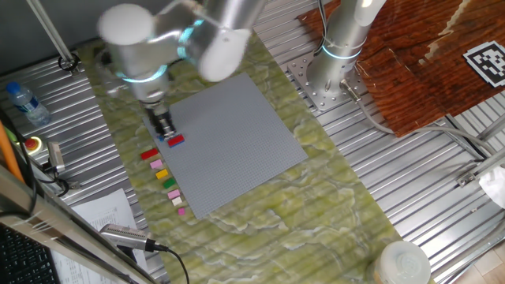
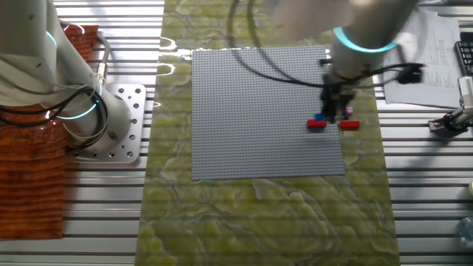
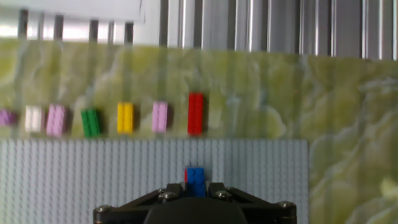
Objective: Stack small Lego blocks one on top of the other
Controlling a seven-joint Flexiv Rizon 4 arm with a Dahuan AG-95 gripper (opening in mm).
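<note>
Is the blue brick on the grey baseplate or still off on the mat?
Neither: it is held in the gripper, over the baseplate. The hand view shows the blue brick over the studded grey, at the pincer; a red brick lies on the plate beside it.

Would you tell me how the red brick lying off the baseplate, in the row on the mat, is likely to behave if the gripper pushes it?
The red brick looks like rigid plastic, so it should keep its shape. It lies flat and long on the green mat, so it will probably slide rather than roll or tip. Being small, it is likely light, and may skid into the pink brick.
</note>
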